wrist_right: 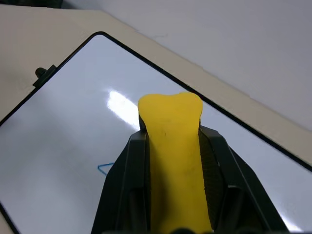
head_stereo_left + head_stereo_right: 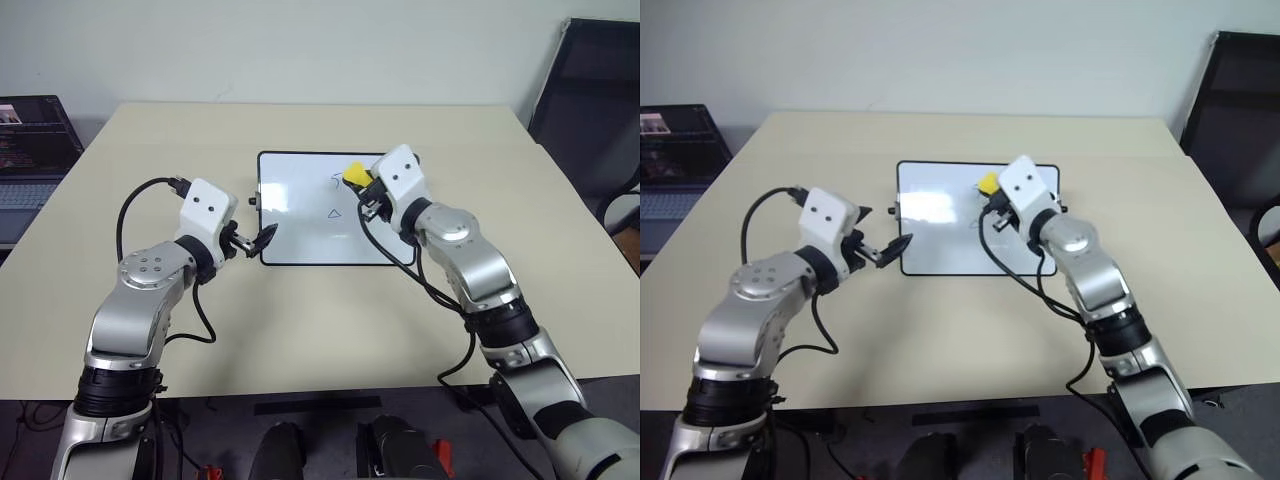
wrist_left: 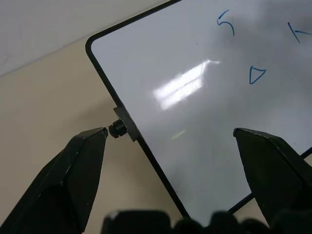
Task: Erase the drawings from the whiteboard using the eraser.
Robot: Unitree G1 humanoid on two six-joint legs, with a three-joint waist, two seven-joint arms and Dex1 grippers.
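Note:
The whiteboard (image 2: 300, 245) lies flat in the middle of the table. On it are the drawings: a "5"-like squiggle (image 3: 225, 22), a small triangle (image 3: 255, 74) and a "k"-like mark (image 3: 298, 33). My right gripper (image 2: 358, 182) hangs over the board's far right part, shut on the yellow eraser (image 1: 171, 131), which sticks out past its fingertips. The triangle (image 2: 334, 213) lies just nearer than the eraser (image 2: 354, 174). My left gripper (image 2: 252, 240) stands open at the board's left edge near the front corner. Its fingers (image 3: 83, 161) straddle the frame beside a small black knob (image 3: 116, 129).
The beige table (image 2: 150, 150) has free room all around the board. A laptop (image 2: 30, 150) sits past the table's left edge. A black chair (image 2: 590, 100) stands at the right. Cables (image 2: 150, 190) loop off both wrists.

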